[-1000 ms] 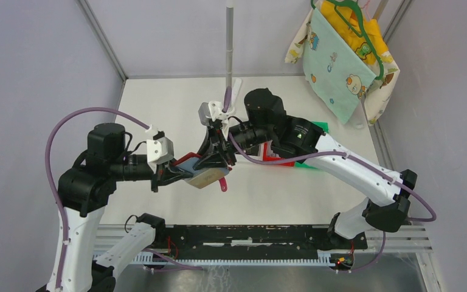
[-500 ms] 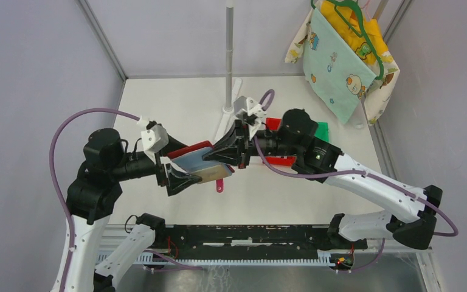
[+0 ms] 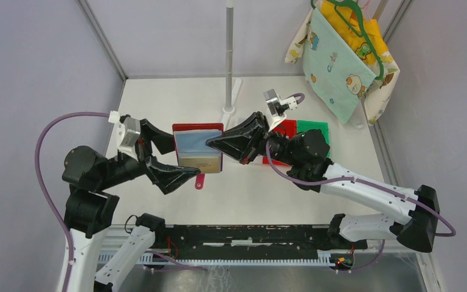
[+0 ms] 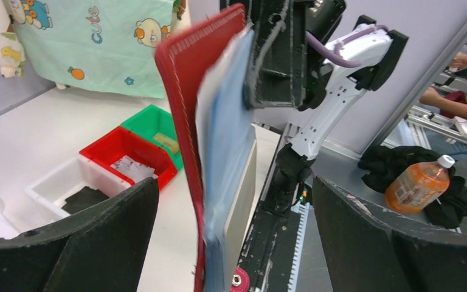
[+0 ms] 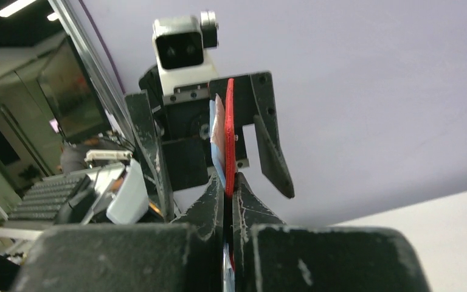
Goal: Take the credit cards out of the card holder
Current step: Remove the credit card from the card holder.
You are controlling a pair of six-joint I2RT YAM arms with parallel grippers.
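From above, the red card holder [image 3: 197, 129] is open, its right edge pinched by the right gripper [image 3: 211, 145] — the left gripper [image 3: 184, 159] gapes wide at its left.

Left wrist: the holder stands edge-on between the spread fingers [image 4: 67, 243], credit cards [image 4: 228, 134] inside.

Right wrist: the jaws are clamped together on the holder's red edge.

Open red card holder [image 3: 197, 127] aloft, grey-blue and tan credit cards [image 3: 194, 145] inside.

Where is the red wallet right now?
In the top view, the glossy red folding card holder is at centre, just left of the right end effector pinching its right edge.
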